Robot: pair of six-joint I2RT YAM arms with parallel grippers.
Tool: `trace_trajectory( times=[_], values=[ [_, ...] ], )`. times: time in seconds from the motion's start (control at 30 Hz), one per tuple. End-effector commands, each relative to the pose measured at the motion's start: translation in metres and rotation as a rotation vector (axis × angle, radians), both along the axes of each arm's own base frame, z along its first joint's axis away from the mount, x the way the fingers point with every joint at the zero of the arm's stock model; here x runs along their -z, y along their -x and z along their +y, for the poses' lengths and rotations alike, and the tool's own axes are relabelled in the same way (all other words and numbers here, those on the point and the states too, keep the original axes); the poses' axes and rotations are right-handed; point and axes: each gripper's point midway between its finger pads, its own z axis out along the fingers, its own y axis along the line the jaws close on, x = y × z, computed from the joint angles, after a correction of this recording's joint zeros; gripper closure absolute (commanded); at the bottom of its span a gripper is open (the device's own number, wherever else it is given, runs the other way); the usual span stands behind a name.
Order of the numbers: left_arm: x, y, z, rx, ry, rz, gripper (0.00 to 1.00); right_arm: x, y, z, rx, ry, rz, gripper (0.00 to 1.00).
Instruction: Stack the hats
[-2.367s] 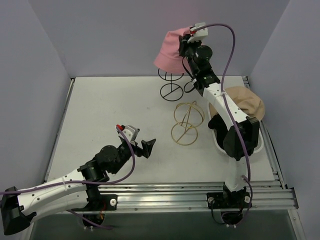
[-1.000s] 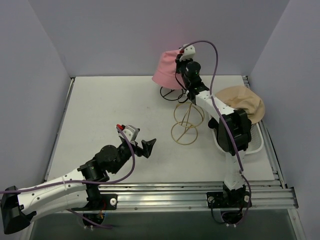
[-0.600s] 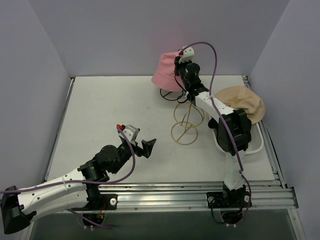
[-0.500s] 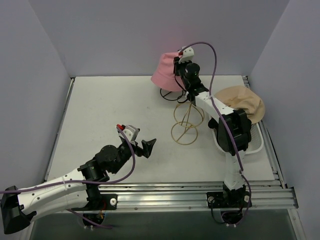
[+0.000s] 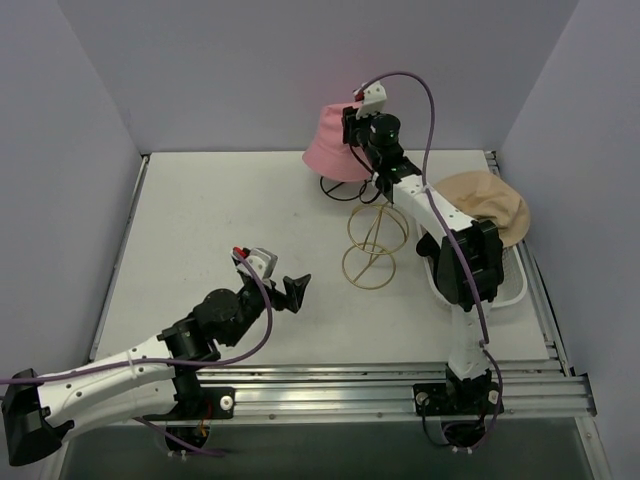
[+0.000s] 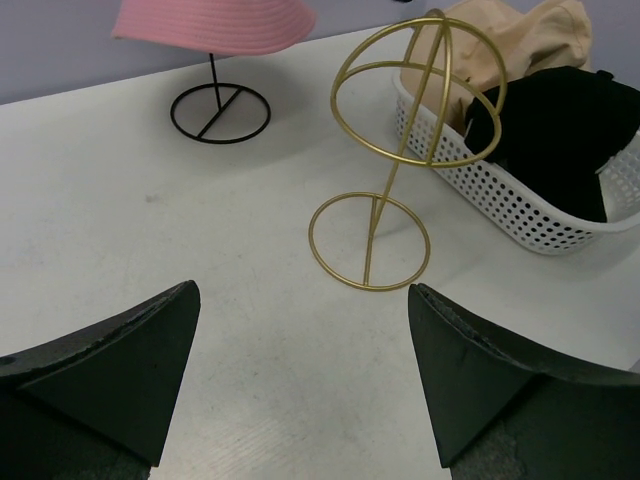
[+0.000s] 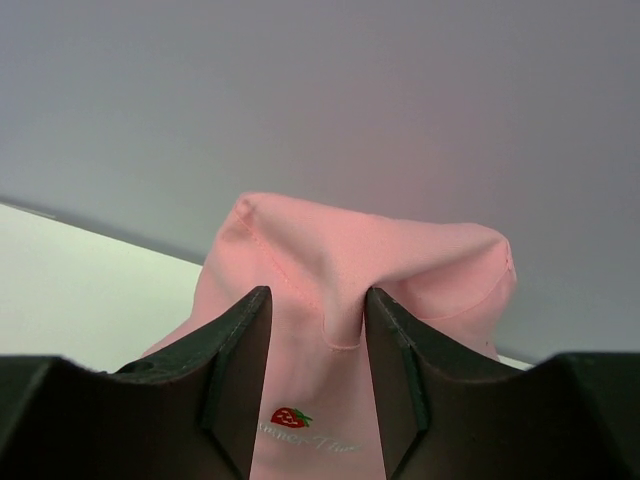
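1 wrist view shows strawberry (image 7: 288, 416) on pink hat (image 7: 400, 265).

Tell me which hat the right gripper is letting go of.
The pink bucket hat, over the black wire stand; its crown is between the opening jaws of the right gripper. The tan bucket hat and black cap lie in the white tray.

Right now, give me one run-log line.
right gripper: letting go of pink fabric bucket hat, over black wire stand | left gripper: open, empty
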Motion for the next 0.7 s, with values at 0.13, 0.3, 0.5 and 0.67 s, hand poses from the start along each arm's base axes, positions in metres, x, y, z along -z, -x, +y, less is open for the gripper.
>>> trace_trajectory(
  times=[0.13, 0.3, 0.5, 0.67],
  values=[
    [-0.038, -0.052, 0.001, -0.117, 0.147, 0.157, 0.05, -0.084, 0.024, -0.007, -0.056, -0.057, -0.032, 0.61],
    [-0.09, -0.1, -0.008, -0.044, 0.3, 0.219, 0.03, -0.095, 0.037, -0.018, -0.106, -0.155, 0.024, 0.6],
    [-0.067, -0.172, -0.014, -0.047, 0.29, 0.302, 0.03, -0.108, 0.063, -0.042, -0.034, -0.223, 0.055, 0.6],
    [-0.061, -0.221, -0.008, 0.031, 0.367, 0.321, 0.0, -0.113, 0.097, -0.056, -0.035, -0.304, 0.089, 0.6]
  ],
)
